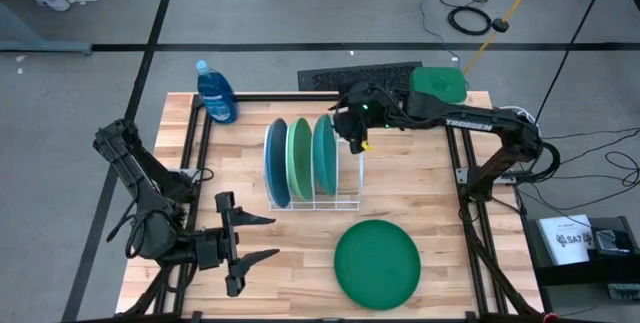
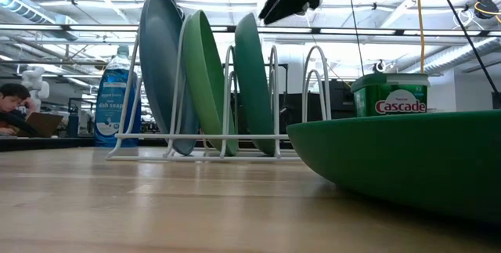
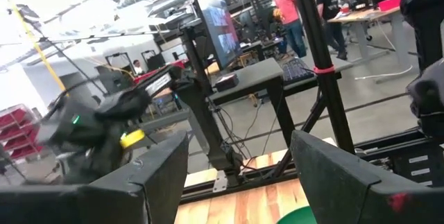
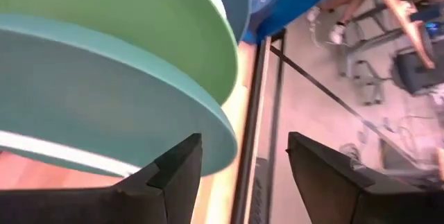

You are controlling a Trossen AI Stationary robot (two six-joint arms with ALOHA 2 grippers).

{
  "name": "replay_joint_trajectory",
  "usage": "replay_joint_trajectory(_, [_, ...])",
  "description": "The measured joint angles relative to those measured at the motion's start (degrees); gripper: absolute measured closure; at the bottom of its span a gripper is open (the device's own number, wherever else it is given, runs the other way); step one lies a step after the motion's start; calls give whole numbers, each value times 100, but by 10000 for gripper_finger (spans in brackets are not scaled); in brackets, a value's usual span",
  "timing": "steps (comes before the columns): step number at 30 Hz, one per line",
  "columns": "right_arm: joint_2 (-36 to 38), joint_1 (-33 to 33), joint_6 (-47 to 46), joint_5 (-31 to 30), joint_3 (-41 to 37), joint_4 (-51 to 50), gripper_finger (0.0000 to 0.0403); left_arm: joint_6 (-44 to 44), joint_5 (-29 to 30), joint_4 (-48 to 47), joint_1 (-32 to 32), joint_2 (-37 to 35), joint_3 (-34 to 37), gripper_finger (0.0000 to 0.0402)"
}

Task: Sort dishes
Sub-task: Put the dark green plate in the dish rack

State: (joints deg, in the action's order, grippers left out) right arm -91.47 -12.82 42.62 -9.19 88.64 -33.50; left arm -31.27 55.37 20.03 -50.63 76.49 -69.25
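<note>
Three plates stand on edge in the white wire rack [image 1: 345,201]: blue [image 1: 277,163], light green [image 1: 300,158] and teal [image 1: 324,155]. In the low view they lean to the left between the wires: blue [image 2: 160,65], light green [image 2: 205,81], teal [image 2: 254,81]. The dark green plate [image 1: 377,263] lies flat on the table near its near edge and fills the right of the low view [image 2: 407,159]. My right gripper [image 1: 358,138] hangs open just above and to the right of the teal plate's top rim [image 4: 104,106], clear of it in the low view [image 2: 286,2]. My left gripper [image 1: 262,238] waits open at the near left.
A blue soap bottle [image 1: 215,93] stands at the far left corner, and a green Cascade tub [image 1: 438,83] at the far right. A keyboard [image 1: 355,76] lies beyond the far edge. The rack's right-hand slots [image 2: 313,88] hold nothing. People show in the room behind.
</note>
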Motion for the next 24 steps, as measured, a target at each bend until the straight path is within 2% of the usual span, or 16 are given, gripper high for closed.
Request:
replay_joint_trajectory(3, [274,307,-280,-353,0,-216,195,80,119,2,0,0,0,149])
replay_joint_trajectory(6, [591,691,-912,-368,0,-469,198,82,178,0,0,0,0,149])
replay_joint_trajectory(12, [782,1596,-2416,486,2,-1386,212,45,184,2,59,0,0,149])
replay_joint_trajectory(15, [633,2125,-2970,636,-56,-1706,221,47,191,6,159,0,0,149])
replay_joint_trajectory(21, [269,2962,-3610,694,-941,-1420,244,89,195,46,358,0,0,149])
replay_joint_trajectory(24, [37,3129,-3822,987,-1553,-972,256,95,197,53,417,0,0,149])
